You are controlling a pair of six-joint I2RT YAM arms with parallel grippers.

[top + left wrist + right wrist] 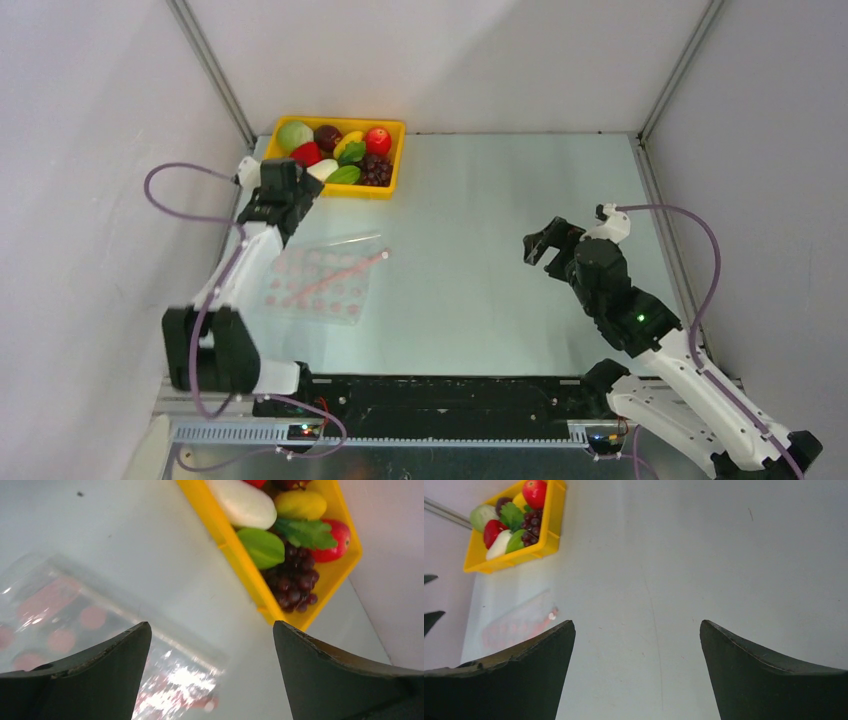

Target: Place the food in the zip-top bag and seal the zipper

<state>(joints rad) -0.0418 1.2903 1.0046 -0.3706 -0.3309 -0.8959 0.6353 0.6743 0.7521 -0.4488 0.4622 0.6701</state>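
**Seen from above:** The left gripper [290, 195] hangs with its jaws spread wide and empty between the yellow tray [372, 190] and the zip-top bag [320, 282]. The right gripper [545, 243], just as wide and just as empty, waits well apart over the bare table [480, 300]. All the food [340, 152] is heaped in the tray at the far left corner. The bag lies flat just in front of it, and its zipper [340, 273] shows as a pink line slanting across the film. Nothing is bagged yet. Because the bag lies so flat, a one-handed try at its mouth may only shove the floppy film across the table.

**Left wrist view:** Between the open fingers [115, 665] sit the tray's near wall, the dark grapes [295, 582] and the white radish [242, 502], with the bag's shiny corner at lower left. The pieces lie touching one another, so a wide grab could catch two at once. It could also clip the rim and drag the whole tray. Smooth, rounded toys may also squirt out of a pinch.

**Right wrist view:** The open jaws frame nothing but table, and the tray and bag are small at the far left. From this distance the right arm could arrive late to steady the bag, and a dropped piece would then land on the film and roll off. Glare hides the mouth edge, so I cannot tell whether the zipper is already pressed shut.
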